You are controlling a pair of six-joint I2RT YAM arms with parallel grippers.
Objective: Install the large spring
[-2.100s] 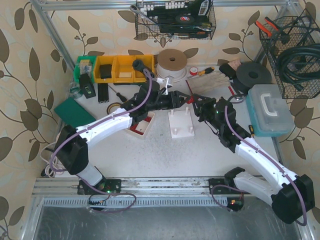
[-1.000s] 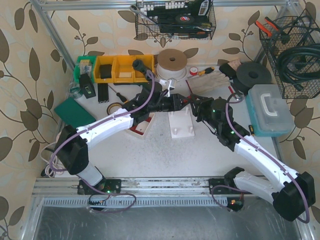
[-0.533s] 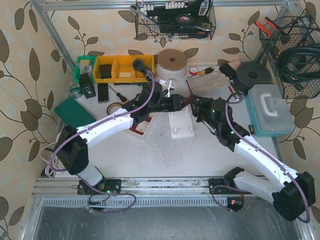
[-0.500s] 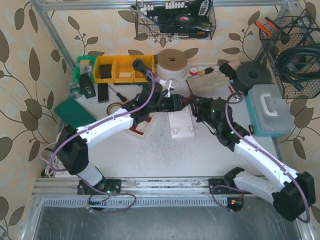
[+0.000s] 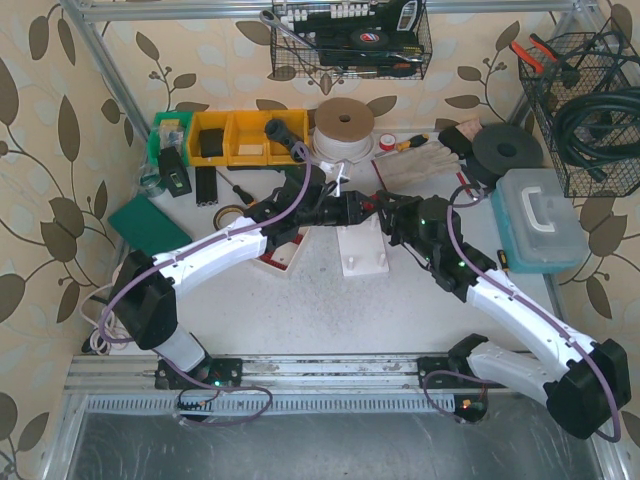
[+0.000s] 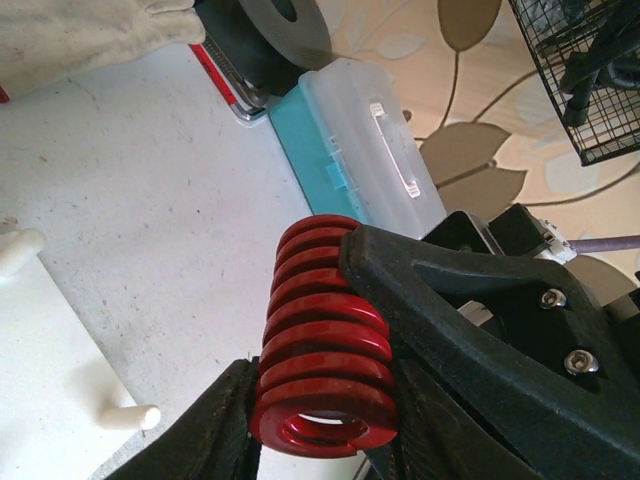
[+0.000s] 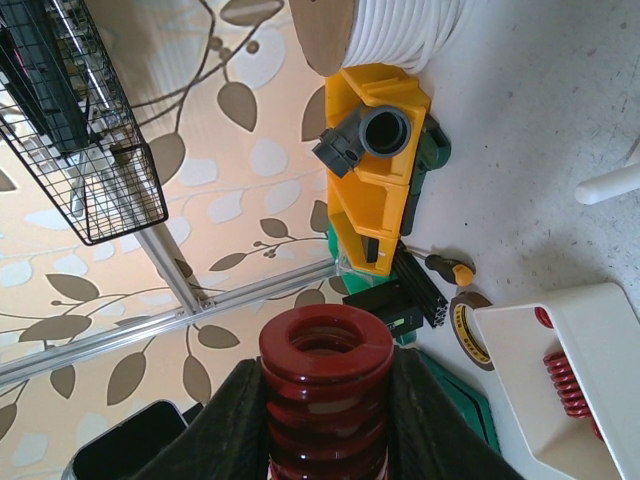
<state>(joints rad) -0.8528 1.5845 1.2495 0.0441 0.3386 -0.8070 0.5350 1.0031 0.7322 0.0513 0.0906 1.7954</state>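
Note:
The large red spring (image 6: 325, 340) is held in the air between both grippers, above the far end of the white peg base (image 5: 362, 250). My left gripper (image 5: 352, 208) is shut on its near end; its fingers (image 6: 215, 430) press both sides. My right gripper (image 5: 392, 212) is shut on the same spring (image 7: 325, 390), and its black finger (image 6: 470, 320) lies along the spring's right side. In the top view the spring is almost hidden between the two gripper heads. The base and its pegs (image 6: 130, 417) show lower left in the left wrist view.
A white tray (image 5: 285, 250) with more red springs (image 7: 570, 385) lies left of the base. A teal plastic box (image 5: 540, 220) with a clear lid stands at right. Yellow bins (image 5: 240, 138), a cord spool (image 5: 345, 122), gloves (image 5: 415, 165) and a black disc (image 5: 505, 150) line the back.
The two grippers have closed the gap between them above the peg base. The left gripper has closed onto the spring that the right gripper holds.

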